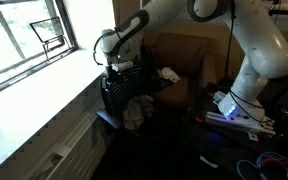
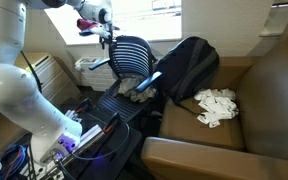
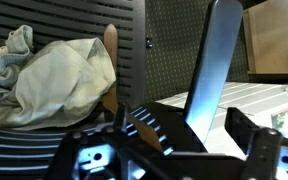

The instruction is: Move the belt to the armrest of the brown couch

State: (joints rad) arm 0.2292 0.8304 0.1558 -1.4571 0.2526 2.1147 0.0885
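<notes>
**Gripper open over the chair back, belt beside the cloth**

Gripper (image 3: pixel 181 125) hung with its dark jaws spread wide in the wrist view, closed on nothing. It sat at the top edge of a black office chair (image 3: pixel 134 40), whose back was made of slats. A narrow tan strap with a rounded end, apparently the belt (image 3: pixel 109 45), lay on the slatted seat. Lower down, a tan strip showed near one jaw, but whether it touched the jaw could not be told. Just beside the belt sat a crumpled, pale cloth (image 3: pixel 54 75), soft and deeply folded. A flat, grey, smooth bar (image 3: pixel 212 70) leaned above the carpet between the jaws.

In both exterior views the white, rounded arm (image 1: pixel 169 12) bent down so that the gripper (image 1: pixel 114 68) stood above the chair (image 1: pixel 119 85), near the window (image 1: pixel 24 35). The cloth (image 1: pixel 139 108) was bunched on the seat. From the opposite side, the gripper (image 2: pixel 107 38) hovered over the curved, ribbed chair back (image 2: pixel 134 55). The brown couch (image 2: pixel 269 95), smooth and padded, stood behind the chair. It carried a bulky black backpack (image 2: pixel 189 65) and a white, rumpled heap (image 2: pixel 216 105) on its seat. Its wide, rounded armrest (image 2: pixel 199 155) lay well apart from the gripper. The belt was too small to make out in either exterior view.
</notes>
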